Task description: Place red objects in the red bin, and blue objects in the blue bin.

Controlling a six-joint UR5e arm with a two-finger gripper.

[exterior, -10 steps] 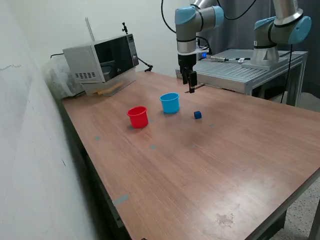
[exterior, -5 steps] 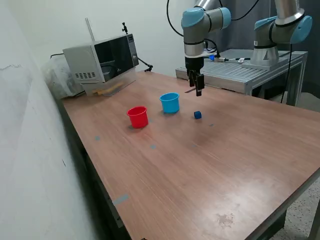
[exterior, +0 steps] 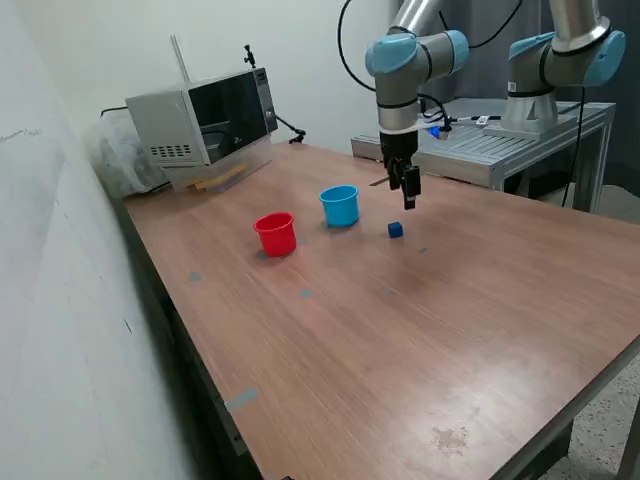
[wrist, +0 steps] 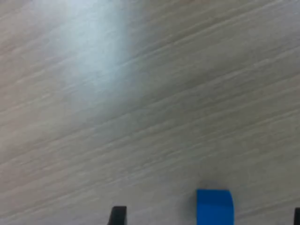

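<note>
The wooden tabletop (exterior: pixel 400 320) carries everything, with a microwave (exterior: pixel 205 118) set at its far edge toward the exterior view's left. The red cup (exterior: pixel 276 234) stands upright on the tabletop, and the light blue cup (exterior: pixel 340 205) stands just to its right and slightly farther back. The gripper (exterior: pixel 410 198) is suspended above the tabletop, right of the light blue cup; its fingers are spread apart and nothing is held. A dark blue cube (exterior: pixel 396 230) lies on the tabletop just below the gripper, untouched, between the fingertips in the wrist view.
</note>
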